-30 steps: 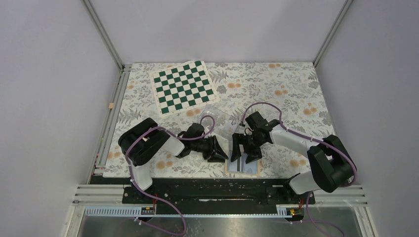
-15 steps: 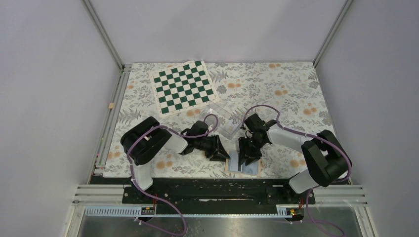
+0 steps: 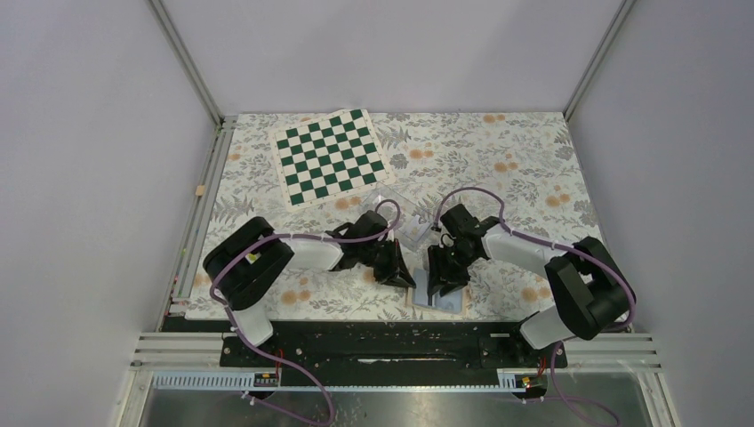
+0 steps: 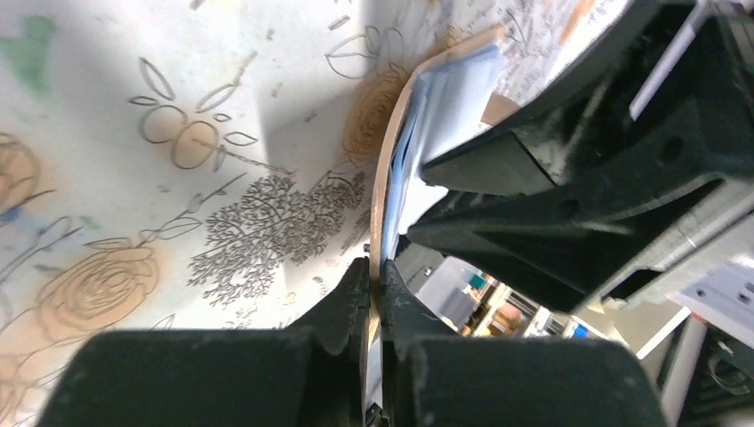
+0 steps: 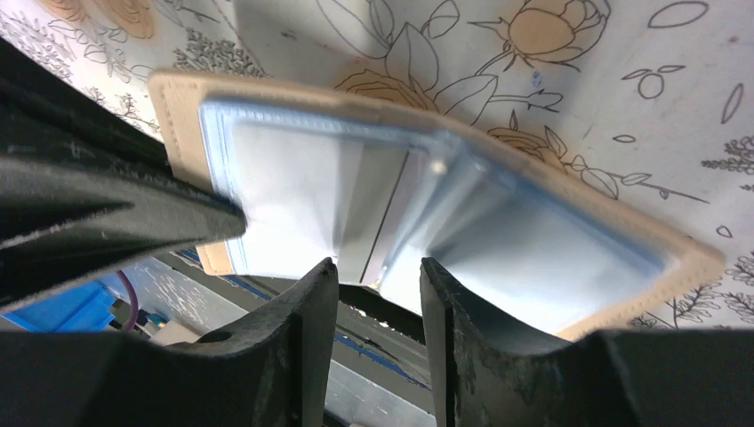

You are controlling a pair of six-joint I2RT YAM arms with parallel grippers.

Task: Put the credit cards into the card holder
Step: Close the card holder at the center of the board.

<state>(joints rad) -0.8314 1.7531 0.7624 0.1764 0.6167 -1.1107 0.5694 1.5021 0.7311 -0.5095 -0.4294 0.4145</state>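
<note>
The card holder lies open on the near side of the clear plastic box, a little to its right. Its long axis runs left to right, its centre fold runs near to far, and the light-blue inside looks upward. The left gripper is clenched on the tan rim of the left flap and holds that flap lifted, so the inside turns toward the right arm. The right gripper, also nearer than the box, hangs directly over the fold with its fingers partly apart. A pale strip stands between them, but I cannot tell if it is one of the credit cards or a pocket. I judge the insertion falls to the right arm, along the long axis. Beyond the box, to its left, lies the chessboard mat.
</note>
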